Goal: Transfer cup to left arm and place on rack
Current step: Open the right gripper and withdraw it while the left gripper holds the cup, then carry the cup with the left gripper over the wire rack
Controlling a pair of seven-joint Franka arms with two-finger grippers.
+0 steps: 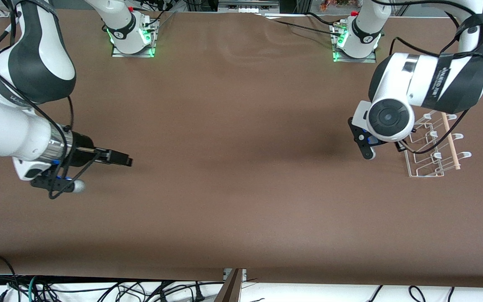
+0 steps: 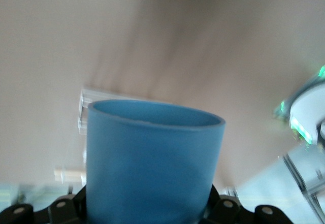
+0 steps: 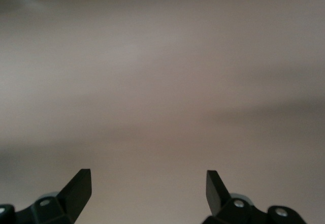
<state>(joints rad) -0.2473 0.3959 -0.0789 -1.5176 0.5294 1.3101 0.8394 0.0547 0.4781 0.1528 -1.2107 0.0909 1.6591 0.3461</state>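
The light-blue cup [image 2: 152, 163] fills the left wrist view, held between the jaws of my left gripper [image 1: 393, 145] with its open mouth pointing away from the wrist. In the front view the left wrist hides the cup. That gripper hangs well above the table beside the white wire rack [image 1: 433, 144], on the rack's side toward the right arm. The rack [image 2: 85, 108] also shows past the cup's rim in the left wrist view. My right gripper [image 1: 120, 159] is open and empty, high over the table at the right arm's end; its fingertips [image 3: 80, 188] stand wide apart.
The rack's wooden dowel [image 1: 451, 141] runs along its side toward the table edge at the left arm's end. Both arm bases [image 1: 131, 35] stand along the edge farthest from the front camera. Cables lie below the table's front edge.
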